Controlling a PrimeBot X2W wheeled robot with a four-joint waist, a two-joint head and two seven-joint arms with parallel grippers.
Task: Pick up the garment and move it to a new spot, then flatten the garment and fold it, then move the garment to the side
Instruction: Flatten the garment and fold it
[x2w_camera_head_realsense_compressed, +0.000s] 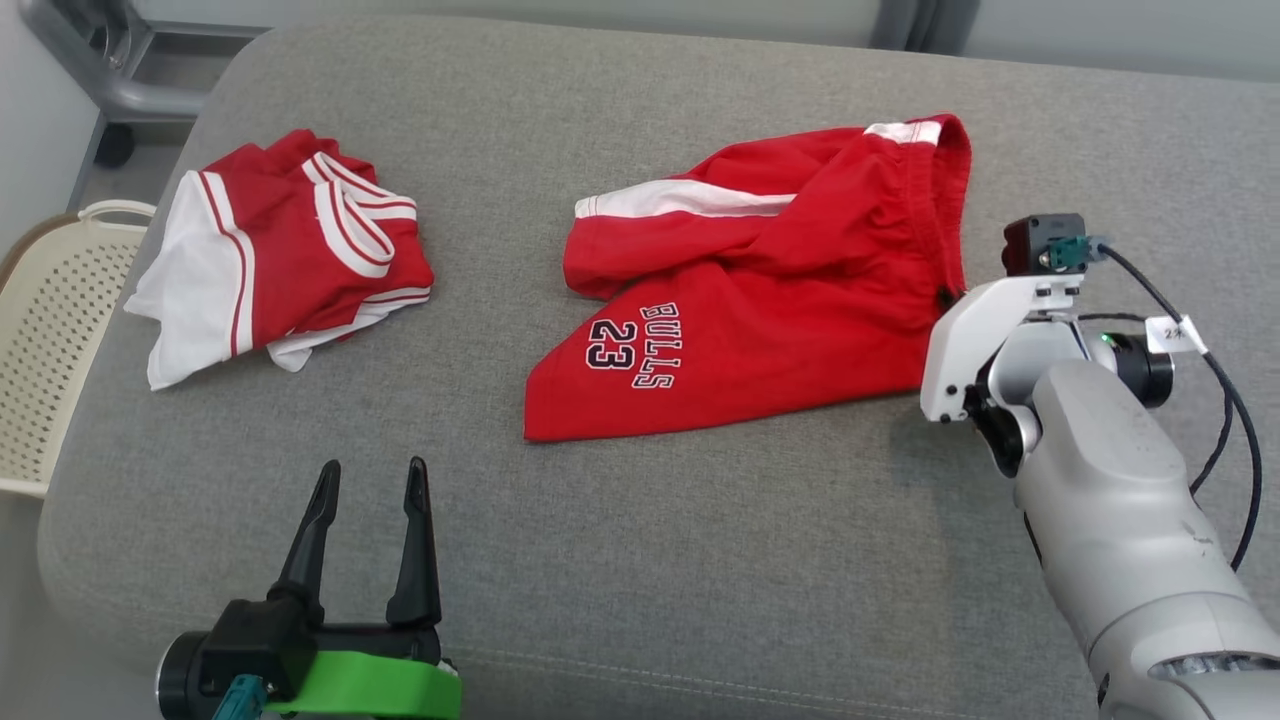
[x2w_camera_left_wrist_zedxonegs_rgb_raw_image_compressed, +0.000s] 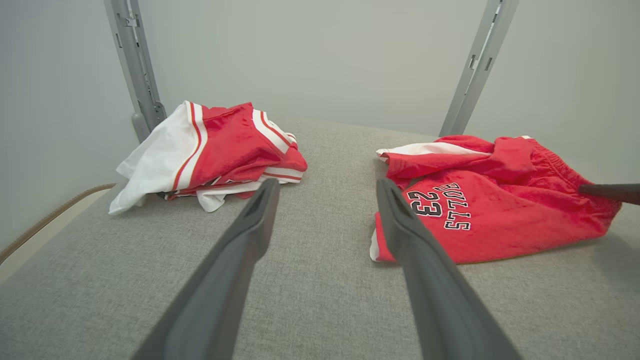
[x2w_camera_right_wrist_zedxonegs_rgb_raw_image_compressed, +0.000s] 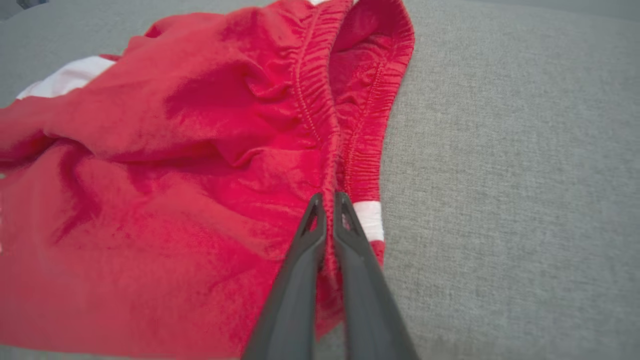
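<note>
The grey fabric-covered counter (x2w_camera_head_realsense_compressed: 640, 560) is carrying two garments, and most of its near half is lying bare, so that is where the open room is sitting: a wide strip in front of the red shorts (x2w_camera_head_realsense_compressed: 760, 300), plus a gap between them and the red and white jersey (x2w_camera_head_realsense_compressed: 290, 250) at the left. The counter's left edge is curving away close behind the jersey, with a cream basket (x2w_camera_head_realsense_compressed: 50, 330) standing just past it. To the right of the shorts the surface is running on under the right arm.

The shorts are lying rumpled right of centre, one leg folded over the other and the printed side facing up. The right end effector (x2w_camera_right_wrist_zedxonegs_rgb_raw_image_compressed: 327, 200) is clenching the elastic waistband (x2w_camera_right_wrist_zedxonegs_rgb_raw_image_compressed: 350, 125) at its near corner, fingers pressed together with red cloth between them.

The main risk, as I judge it, is that thin pinch. It may be catching only one layer of the band, so a lift could be letting the cloth slip out or the shorts hang twisted from one corner and land more bunched than they are now. A low drag could be rolling the folded leg further under. A carry toward the left could be crowding the jersey or the edge by the basket.

The left end effector (x2w_camera_head_realsense_compressed: 372, 470) is hanging released near the front edge, fingers spread, holding nothing and well apart from both garments.
</note>
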